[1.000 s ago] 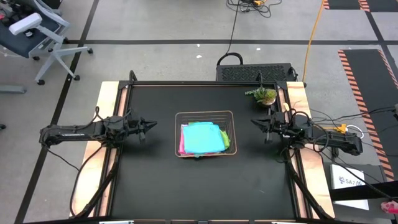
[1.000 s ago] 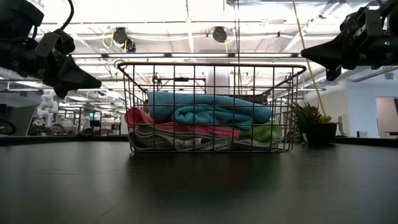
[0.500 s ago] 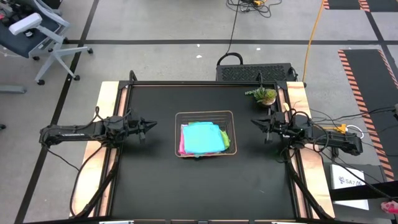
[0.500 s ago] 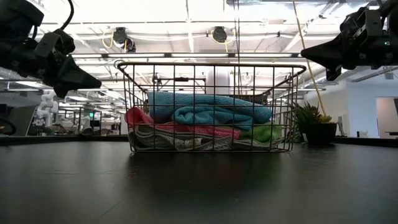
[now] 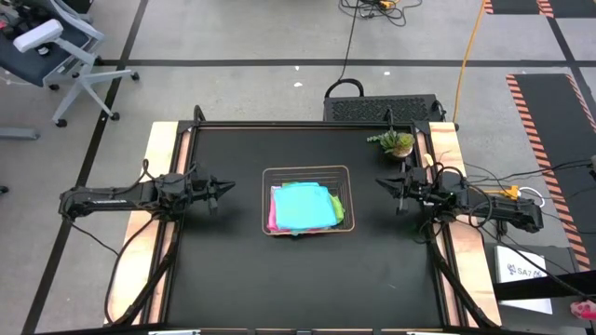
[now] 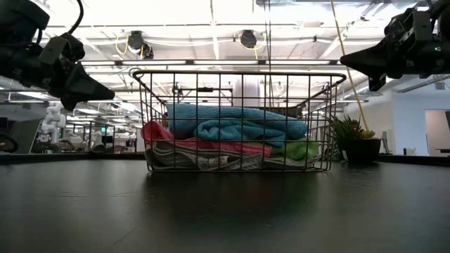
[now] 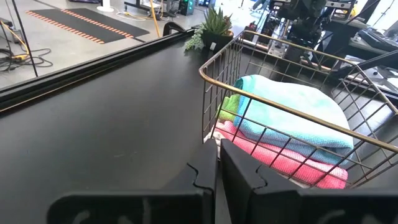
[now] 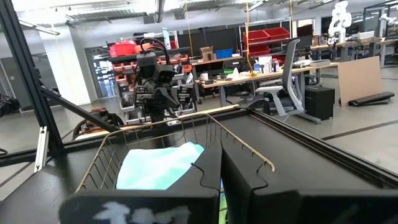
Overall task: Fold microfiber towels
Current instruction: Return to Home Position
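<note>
Left gripper [image 5: 229, 184]: fingers together, empty.
Right gripper [image 5: 380, 182]: likewise pressed together, empty.
Basket [image 5: 306, 170]: between both, touching neither.
Towels [image 6: 232, 147]: stacked inside; blue towel [image 5: 304, 207] covers most others.

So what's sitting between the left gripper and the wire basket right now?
Nothing: in the high view only bare black tabletop separates the left gripper from the wire basket. The low view shows that gripper raised above the table.

Between left gripper [image 5: 230, 184] and right gripper [image 5: 379, 182], light blue towel [image 5: 304, 207] covers the stack: pink towel [image 5: 271, 219], lime green towel [image 5: 340, 211] show edges only; grey-white towel [image 6: 199, 163] barely visible through wire basket [image 6: 239, 72]. Low view cuts off both arms.
</note>
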